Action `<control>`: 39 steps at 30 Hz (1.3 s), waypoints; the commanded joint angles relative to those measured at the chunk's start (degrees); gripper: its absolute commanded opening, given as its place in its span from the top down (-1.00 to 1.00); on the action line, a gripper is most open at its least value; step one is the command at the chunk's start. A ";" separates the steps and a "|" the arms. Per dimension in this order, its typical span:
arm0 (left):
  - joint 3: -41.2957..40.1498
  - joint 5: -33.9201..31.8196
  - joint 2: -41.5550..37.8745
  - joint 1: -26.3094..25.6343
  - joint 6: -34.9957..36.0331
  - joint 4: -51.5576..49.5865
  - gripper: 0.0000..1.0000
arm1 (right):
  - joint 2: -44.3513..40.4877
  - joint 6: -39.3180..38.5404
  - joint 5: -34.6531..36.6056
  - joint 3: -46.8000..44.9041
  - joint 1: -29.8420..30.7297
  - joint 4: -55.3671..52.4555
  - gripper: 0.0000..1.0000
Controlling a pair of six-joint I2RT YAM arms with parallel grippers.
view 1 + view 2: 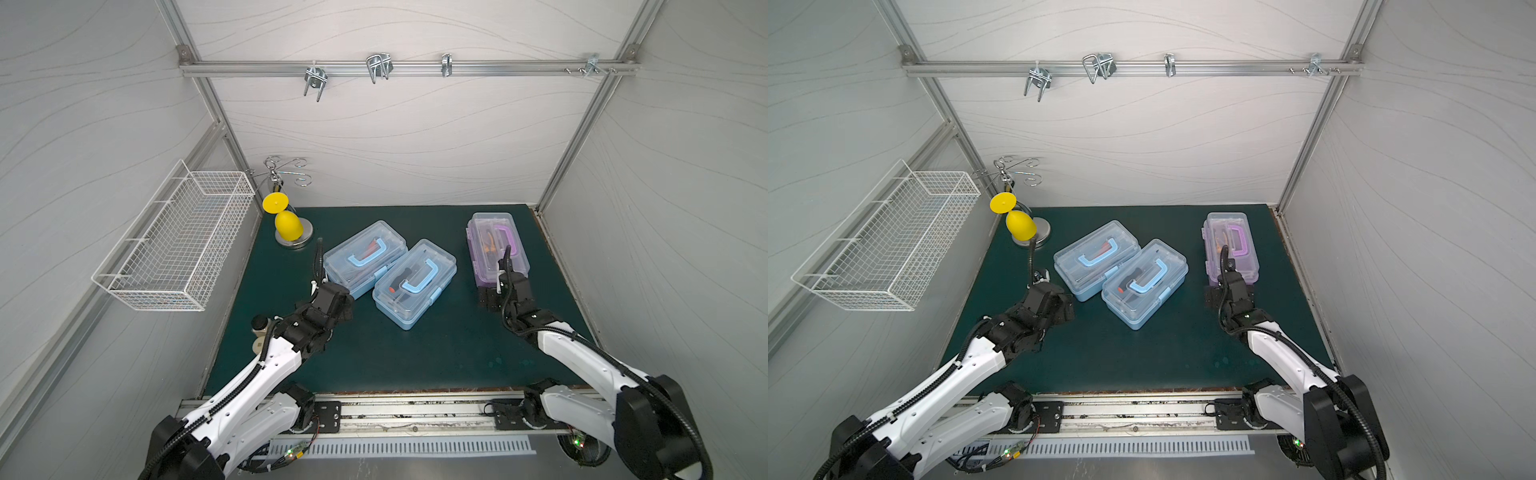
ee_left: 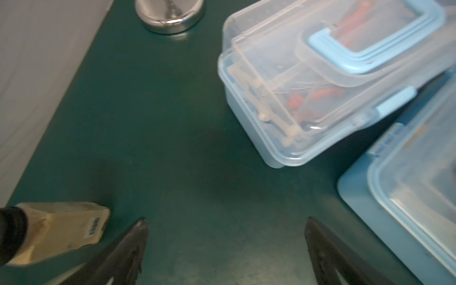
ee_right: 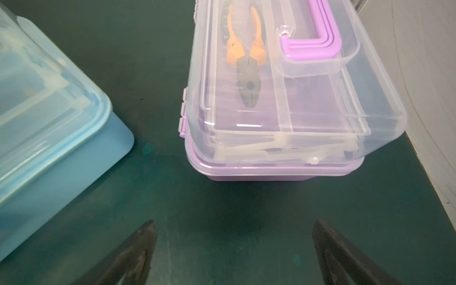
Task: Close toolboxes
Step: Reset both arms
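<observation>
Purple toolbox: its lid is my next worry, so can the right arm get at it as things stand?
Probably yes. The right arm has its jaws open and empty just short of the near end of the purple toolbox, with only bare green mat between.

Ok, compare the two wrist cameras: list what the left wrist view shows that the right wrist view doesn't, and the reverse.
Left wrist only: the chrome stand base, the far blue toolbox with red-handled tools inside, and the open left gripper. Right wrist only: the purple toolbox, orange-handled pliers under its clear lid, and the open right gripper. Both: the green mat and a corner of the near blue toolbox.
</observation>
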 commanded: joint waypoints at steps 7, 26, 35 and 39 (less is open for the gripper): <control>-7.74 -16.89 0.95 1.46 10.76 26.35 -0.99 | 4.90 -1.45 -5.97 -7.45 -9.23 25.62 -0.99; -21.90 9.17 24.29 26.20 22.20 87.59 -0.99 | 24.53 -3.02 -13.90 -11.33 -15.58 59.10 -0.99; -15.87 12.69 37.25 27.81 22.39 88.88 -1.00 | 28.05 -6.07 -19.84 -4.70 -15.13 50.96 -0.99; -9.89 11.92 38.07 27.78 22.28 78.58 -1.00 | 28.59 -5.84 -19.54 -1.72 -15.11 46.03 -0.99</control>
